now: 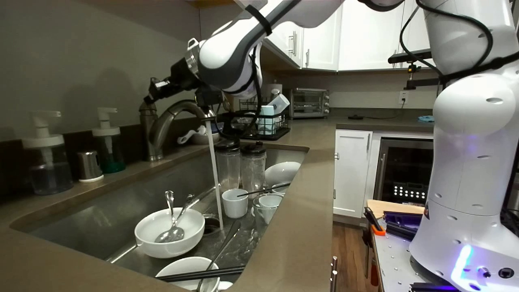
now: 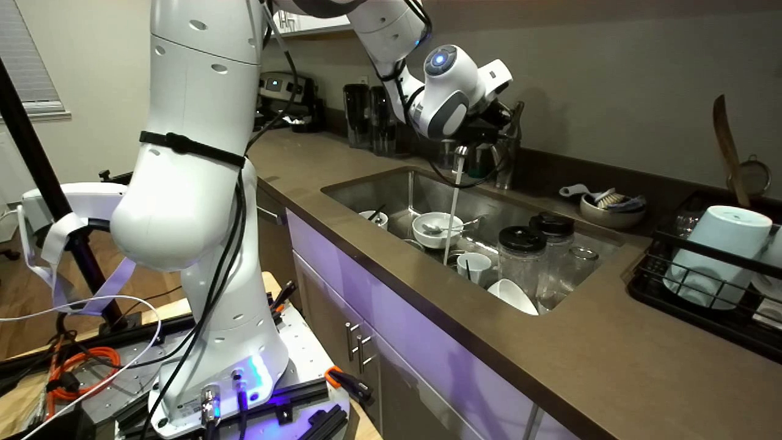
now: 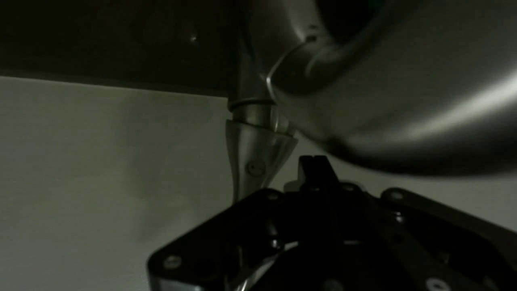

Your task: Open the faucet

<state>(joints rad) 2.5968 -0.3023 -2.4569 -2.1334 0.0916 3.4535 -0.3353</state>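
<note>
One brushed-metal faucet [image 1: 160,127] stands between one sink [image 1: 101,221] and the wall [image 1: 101,44]. Its arched spout [image 1: 184,106] reaches over the sink, and a single stream of water [image 1: 213,162] falls from it near the drain [image 1: 211,224]. The fingers [image 3: 307,169] are together, tip against tip; the faucet's one lever handle [image 3: 250,147] is just beside them, and I cannot tell whether they touch it.

Counted on the desk [image 1: 310,202], along the wall: two pump-top soap dispensers [image 1: 48,170] with one metal cylinder [image 1: 89,165] between them, all to one side of the faucet; on its other side, one small bowl [image 2: 611,217] with a white-handled brush [image 2: 610,200] in it, then one black dish rack [image 2: 696,315]. In the sink: two clear jars [image 1: 229,170] with black lids [image 1: 228,145], at least three white bowls [image 1: 168,248], and one upright white cup [image 1: 235,205] near the jars. One of those bowls holds two metal utensils [image 1: 169,235].

The wrist view gives the fingers close up; in both exterior views they are too small and dark to read. In an exterior view the robot arm [image 2: 177,208] hides much of the faucet. One toaster oven [image 1: 309,103], one glass-fronted appliance [image 1: 405,158], two tall dark containers [image 2: 357,116] and one window blind [image 2: 24,55] each show in a single exterior view.
</note>
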